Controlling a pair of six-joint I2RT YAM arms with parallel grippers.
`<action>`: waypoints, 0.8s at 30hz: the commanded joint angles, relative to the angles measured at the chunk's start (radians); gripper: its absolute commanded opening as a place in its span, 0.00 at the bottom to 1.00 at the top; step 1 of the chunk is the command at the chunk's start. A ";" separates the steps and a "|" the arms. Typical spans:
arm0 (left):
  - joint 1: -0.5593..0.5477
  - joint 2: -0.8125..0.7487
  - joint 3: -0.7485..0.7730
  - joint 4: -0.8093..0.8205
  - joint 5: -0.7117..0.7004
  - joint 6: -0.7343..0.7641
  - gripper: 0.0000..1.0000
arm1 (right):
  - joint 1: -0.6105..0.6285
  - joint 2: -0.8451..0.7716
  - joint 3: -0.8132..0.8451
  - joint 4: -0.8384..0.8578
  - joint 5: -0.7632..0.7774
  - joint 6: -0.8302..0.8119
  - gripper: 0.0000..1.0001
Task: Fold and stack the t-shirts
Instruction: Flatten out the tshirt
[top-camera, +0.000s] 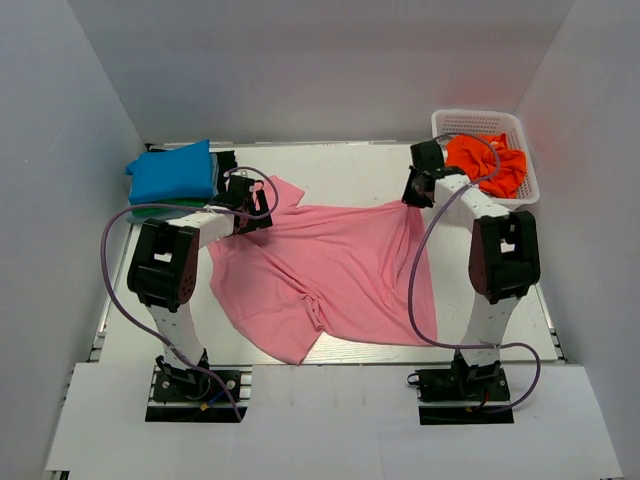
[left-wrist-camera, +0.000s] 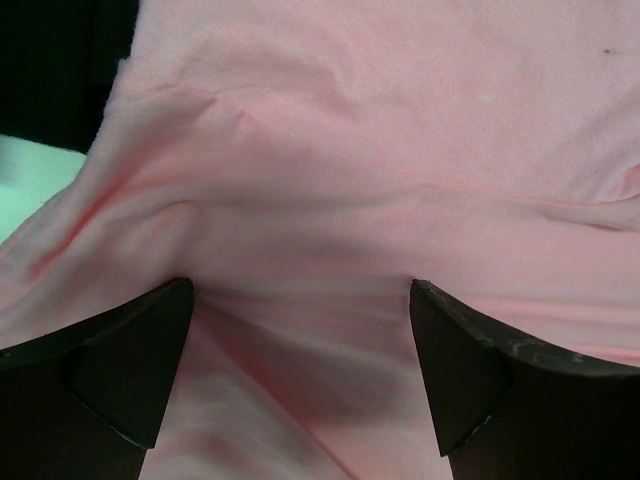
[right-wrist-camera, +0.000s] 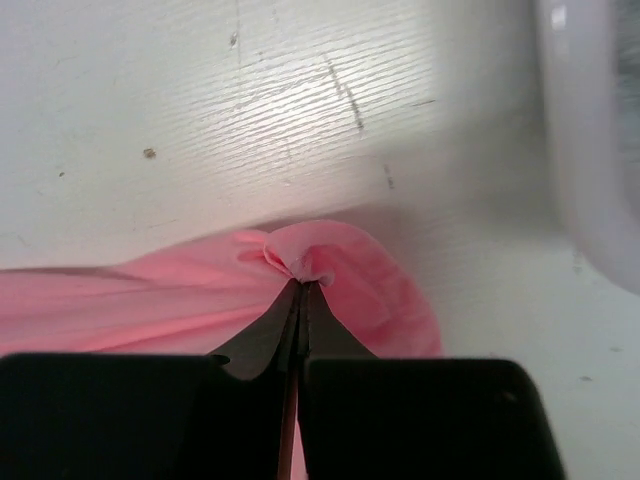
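The light pink soft cloth t-shirt (top-camera: 340, 265) lies spread across the white tabletop (top-camera: 350, 165). The right pincer (right-wrist-camera: 303, 292) is clamped on its far right corner (near the white plastic lattice basket (top-camera: 533, 190)). The left pincer (left-wrist-camera: 300, 305) stands wide apart over the shirt's far left part.

Enclosure: white worktop (top-camera: 345, 170), three pale grey walls (top-camera: 320, 70).
Walls stand at the far, left and right edges; worktop surface scuffed, with small dark specks; lighting even, shadows soft.
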 joint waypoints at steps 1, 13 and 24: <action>0.012 0.048 -0.057 -0.135 0.051 -0.022 1.00 | -0.007 -0.045 0.106 -0.160 0.126 -0.063 0.00; 0.002 0.039 -0.048 -0.126 0.063 -0.032 1.00 | -0.017 0.176 0.364 -0.188 0.125 -0.241 0.41; 0.002 0.006 -0.067 -0.104 0.094 -0.032 1.00 | -0.007 -0.278 -0.304 -0.018 -0.180 -0.141 0.53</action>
